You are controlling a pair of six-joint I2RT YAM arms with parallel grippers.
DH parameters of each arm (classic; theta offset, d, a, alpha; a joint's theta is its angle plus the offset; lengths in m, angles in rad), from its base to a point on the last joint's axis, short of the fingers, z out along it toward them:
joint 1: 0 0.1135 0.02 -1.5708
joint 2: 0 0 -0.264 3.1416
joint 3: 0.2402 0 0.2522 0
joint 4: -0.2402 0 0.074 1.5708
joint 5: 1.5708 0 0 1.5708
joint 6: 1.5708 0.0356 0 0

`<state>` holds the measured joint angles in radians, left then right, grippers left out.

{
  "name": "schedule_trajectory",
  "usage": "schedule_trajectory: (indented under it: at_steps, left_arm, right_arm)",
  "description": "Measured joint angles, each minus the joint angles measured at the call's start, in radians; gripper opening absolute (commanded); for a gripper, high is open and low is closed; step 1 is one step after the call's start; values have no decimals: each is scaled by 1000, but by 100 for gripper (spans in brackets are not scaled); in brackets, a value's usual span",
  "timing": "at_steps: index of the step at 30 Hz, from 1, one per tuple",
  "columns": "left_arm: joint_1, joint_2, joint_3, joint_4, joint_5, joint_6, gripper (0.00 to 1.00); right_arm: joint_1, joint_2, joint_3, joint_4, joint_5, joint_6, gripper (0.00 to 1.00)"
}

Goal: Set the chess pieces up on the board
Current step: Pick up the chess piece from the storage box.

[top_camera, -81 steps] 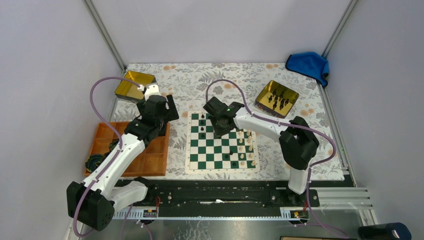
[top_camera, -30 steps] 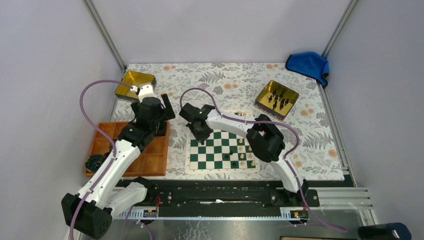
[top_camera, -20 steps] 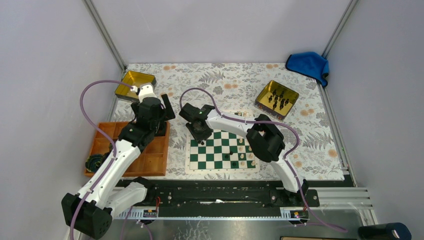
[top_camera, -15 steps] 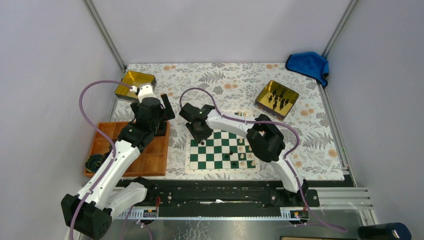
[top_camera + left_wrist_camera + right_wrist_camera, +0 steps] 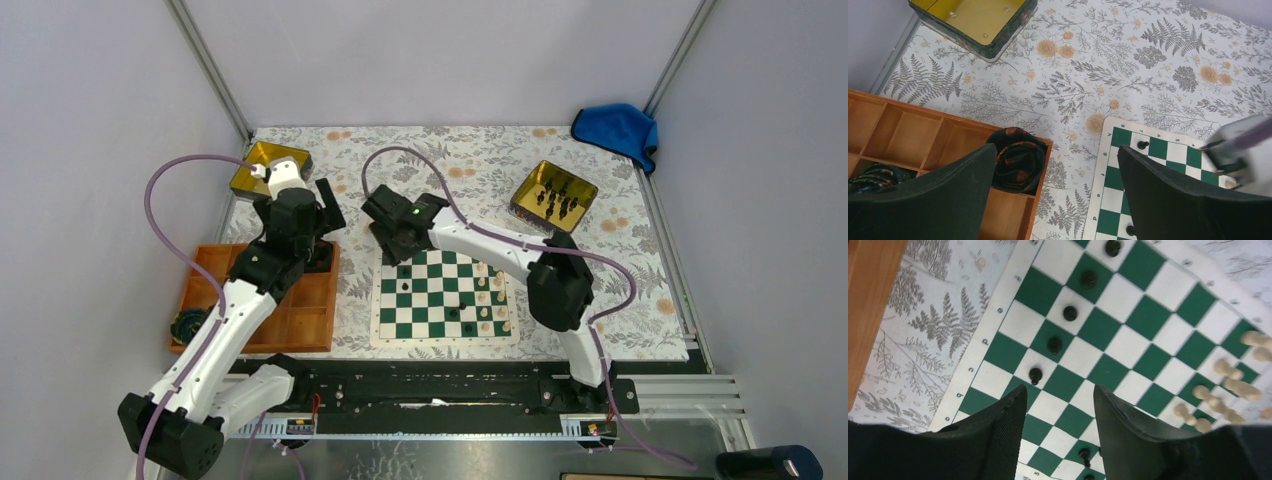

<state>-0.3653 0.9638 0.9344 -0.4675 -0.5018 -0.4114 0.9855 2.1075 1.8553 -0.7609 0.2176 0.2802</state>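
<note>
A row of the chess pieces [image 5: 1054, 345] stands on the board [image 5: 1128, 346] near its left edge, and the right gripper [image 5: 1059, 392] hangs over them with jaws parted and empty. That placing step looks done, so the next move is probably a reach to the gold tin [image 5: 550, 172], where more black figures wait, for a narrow pinch on one. The left gripper [image 5: 1056, 150] hovers wide and empty; the only legible writing is the board's border letters — e, d, c.
</note>
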Motion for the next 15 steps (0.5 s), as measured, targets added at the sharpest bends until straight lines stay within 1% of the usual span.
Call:
schedule_trajectory:
  at_steps: [5,7,12,15]
  left_arm:
    - [0,6,7,1,0,-1,99]
    - [0,14,7,1,1,-1,99]
    - [0,37,8,2,6,-1,99]
    - [0,56,9,2,10,0,99]
  right_arm:
    - [-32,-86,-7,7,95,-1,65]
    - [-69,-132,-24,21,141,-1,64]
    - [-199,-209,-64,66,251,3,56]
    - [-291,-216,-70,87,296,12,57]
